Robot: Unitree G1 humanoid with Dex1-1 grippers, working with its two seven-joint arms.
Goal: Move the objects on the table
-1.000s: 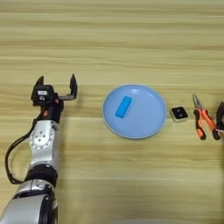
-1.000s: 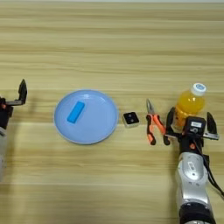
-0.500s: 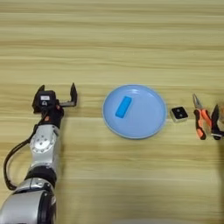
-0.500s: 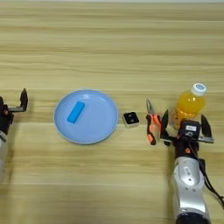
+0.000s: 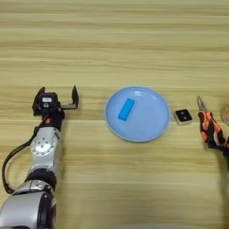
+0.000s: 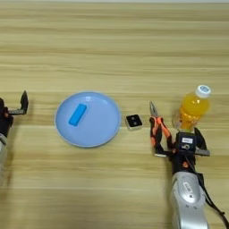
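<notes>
My left gripper (image 5: 57, 95) is held open just above the table (image 5: 112, 44), well left of the round light-blue plate (image 5: 147, 120), with nothing between its fingers. A small blue block (image 5: 126, 109) lies tilted in the plate. Right of the plate sits a tiny black-and-white square piece (image 6: 133, 121), then the orange-handled pliers (image 6: 157, 130). An upright bottle (image 6: 193, 106) of orange liquid with a white cap stands further right. My right gripper (image 6: 185, 144) is open just in front of the bottle and beside the plier handles, holding nothing.
Bare wood (image 6: 112, 44) stretches across the far half of the table. A black cable (image 5: 10, 156) loops beside my left forearm.
My right gripper has drawn back toward me and a little left, away from the bottle. The left gripper has come down slightly. The objects have not moved.
</notes>
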